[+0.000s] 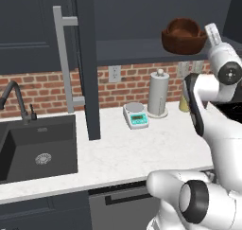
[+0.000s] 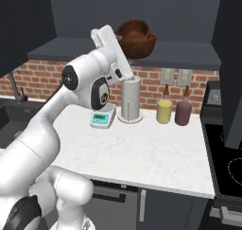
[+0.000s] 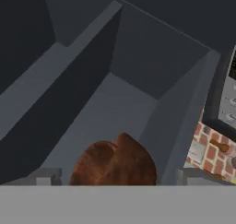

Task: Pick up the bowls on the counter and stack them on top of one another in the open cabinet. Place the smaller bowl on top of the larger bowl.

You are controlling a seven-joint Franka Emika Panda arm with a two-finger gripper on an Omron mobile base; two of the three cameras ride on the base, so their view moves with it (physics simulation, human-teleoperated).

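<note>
Bowls sit on the open cabinet point(image 3: 115, 103) shelf, claw state unclear; judged next: back the arm away

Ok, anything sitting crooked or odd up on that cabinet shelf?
Yes. The bowls on the cabinet shelf look tilted, one rim riding high at the back left rather than nested level. Nothing is spilled on the counter.
</note>
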